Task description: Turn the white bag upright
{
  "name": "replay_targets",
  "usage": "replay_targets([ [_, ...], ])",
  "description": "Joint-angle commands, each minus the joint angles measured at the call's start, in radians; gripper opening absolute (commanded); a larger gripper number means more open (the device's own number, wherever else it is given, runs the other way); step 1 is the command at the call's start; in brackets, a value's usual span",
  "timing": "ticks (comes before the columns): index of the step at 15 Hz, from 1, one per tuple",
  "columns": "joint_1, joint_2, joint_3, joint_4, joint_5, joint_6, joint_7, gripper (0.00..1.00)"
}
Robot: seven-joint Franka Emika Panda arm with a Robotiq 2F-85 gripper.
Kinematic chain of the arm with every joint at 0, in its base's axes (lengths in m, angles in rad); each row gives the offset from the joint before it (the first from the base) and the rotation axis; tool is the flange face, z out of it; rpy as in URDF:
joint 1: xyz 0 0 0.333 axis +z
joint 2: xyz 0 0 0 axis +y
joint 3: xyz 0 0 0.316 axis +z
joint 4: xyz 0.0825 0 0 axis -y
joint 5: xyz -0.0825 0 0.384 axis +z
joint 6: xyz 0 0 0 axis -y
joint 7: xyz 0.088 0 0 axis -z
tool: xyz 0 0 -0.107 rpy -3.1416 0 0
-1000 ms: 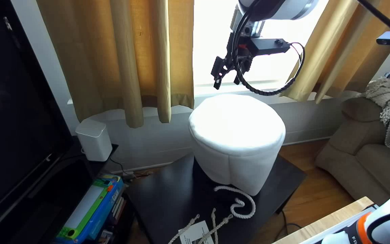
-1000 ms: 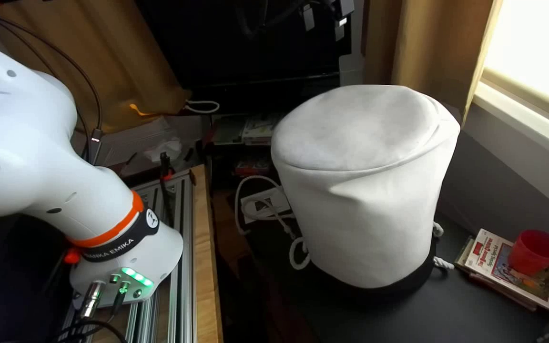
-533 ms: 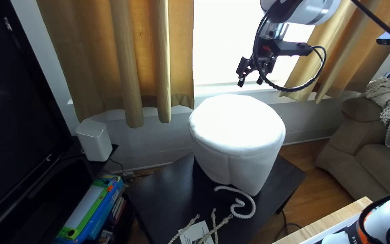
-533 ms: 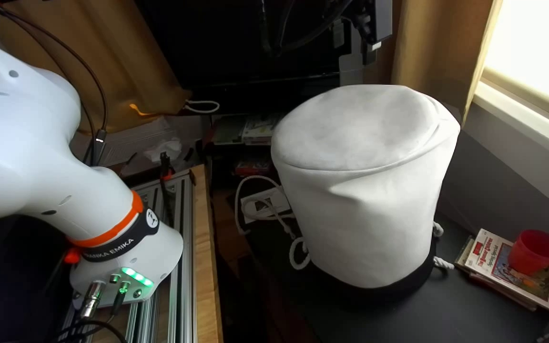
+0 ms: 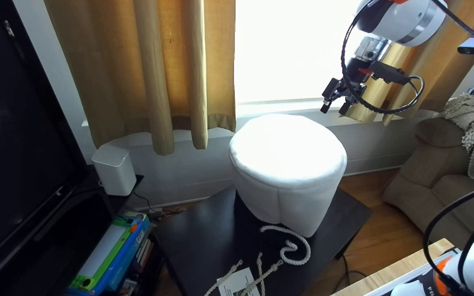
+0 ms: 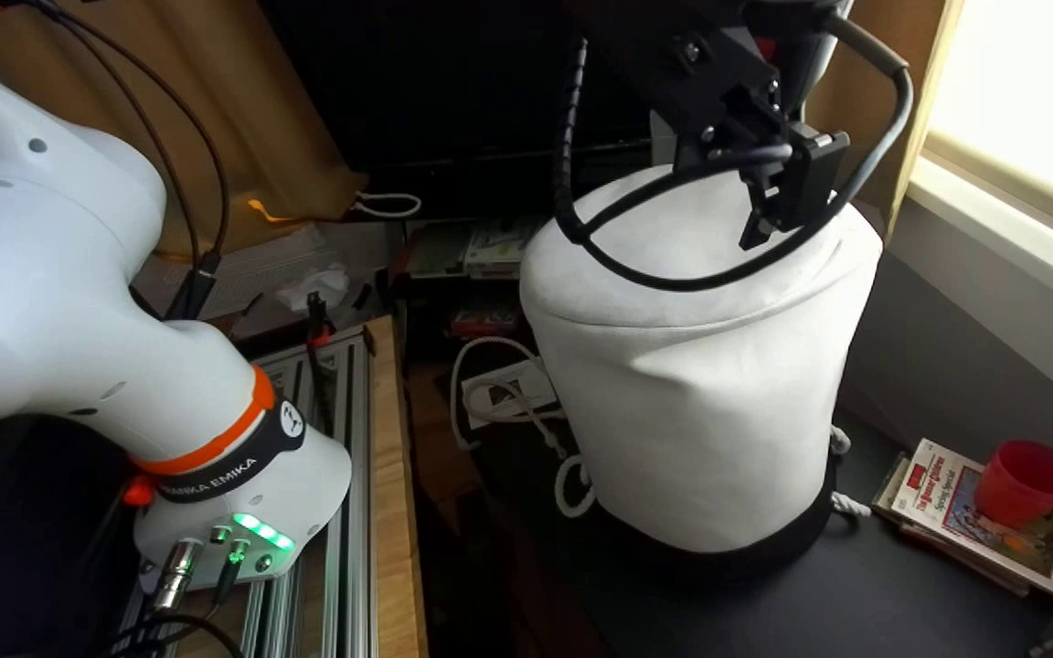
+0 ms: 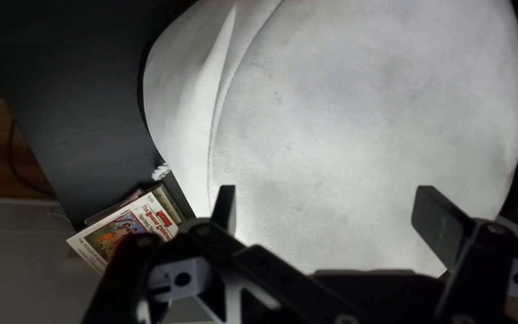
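One bag (image 6: 705,384): soft white cylinder, black rim (image 6: 764,559) down.
End effector (image 7: 331,209): fingers spread apart.
Tabletop (image 5: 196,230): dark, flat.

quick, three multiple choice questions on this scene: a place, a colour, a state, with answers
1. Where is the red cup? A: on the books B: on the windowsill C: on the sofa
2. What colour is the rim of the white bag? A: green B: red C: black
3. The claw is: A: shut B: open C: gripping a cord

1 A: it stands on them in an exterior view.
2 C: it shows black beneath the white.
3 B: the wrist view shows its fingers apart.
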Motion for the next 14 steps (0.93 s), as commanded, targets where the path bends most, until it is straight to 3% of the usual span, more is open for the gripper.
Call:
replay_targets([
  [1, -0.028, 0.052, -0.022, -0.02, 0.085, 0.04, -0.127, 1.0],
  [14, -0.101, 0.263, 0.027, 0.01, 0.335, 0.142, -0.324, 1.0],
])
